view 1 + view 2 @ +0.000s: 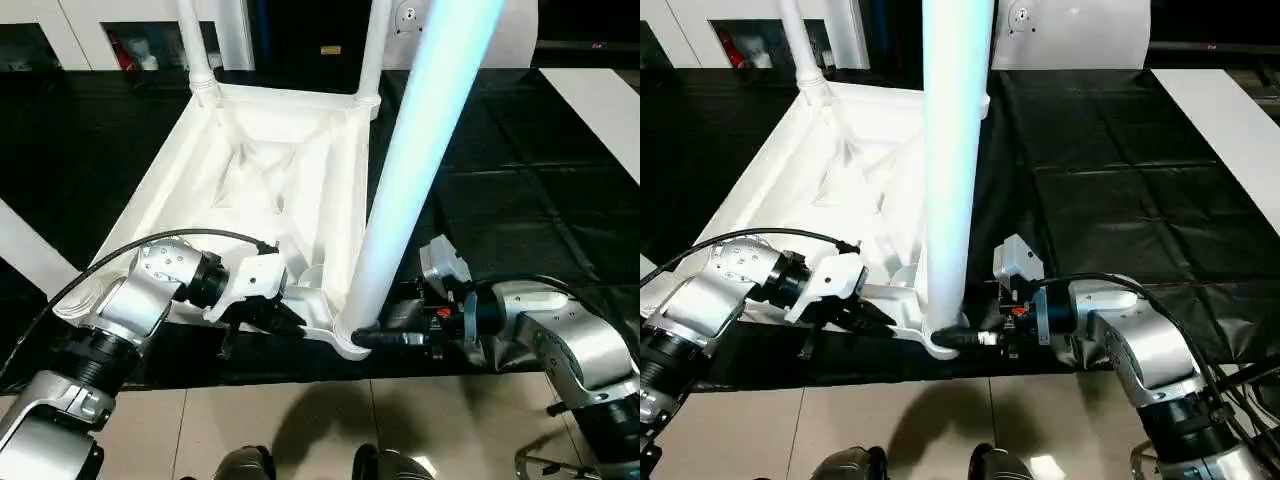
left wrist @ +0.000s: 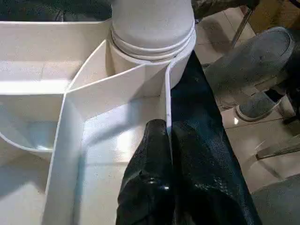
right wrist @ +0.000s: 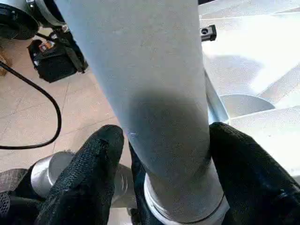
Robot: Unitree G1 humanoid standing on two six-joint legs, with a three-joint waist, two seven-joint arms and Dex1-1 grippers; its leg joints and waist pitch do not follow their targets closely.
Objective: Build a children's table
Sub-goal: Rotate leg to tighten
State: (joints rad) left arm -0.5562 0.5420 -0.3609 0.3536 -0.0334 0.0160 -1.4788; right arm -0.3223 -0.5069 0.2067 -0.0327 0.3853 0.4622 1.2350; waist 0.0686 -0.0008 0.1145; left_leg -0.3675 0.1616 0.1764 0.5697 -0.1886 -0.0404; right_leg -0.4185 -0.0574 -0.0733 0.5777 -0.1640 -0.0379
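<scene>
White plastic tabletop lies upside down on a black-covered work surface, ribbed underside up, its near edge lying on the black cover just short of the tiled floor. Two far legs stand upright in the far corner sockets: one at far left, one at far right. A third, near leg rises from the near right corner socket, tilted slightly to the right in the left eye view and running out of the top of the picture. Right gripper reaches in from the right at the base of this leg; in the right wrist view its two black fingers sit on either side of the tube just above the socket collar, closed around the near leg. Left gripper comes in from the left at the tabletop's near edge, just beside the same corner; in the left wrist view its fingers are pinched together on a thin upright rim wall of the tabletop, one finger on each side, the socket with the seated leg base just beyond. Near left corner of the tabletop shows just left of the left silver forearm in the left eye view. A flat white board lies on the black surface at far right, well apart from the tabletop. White cabinet stands behind.
</scene>
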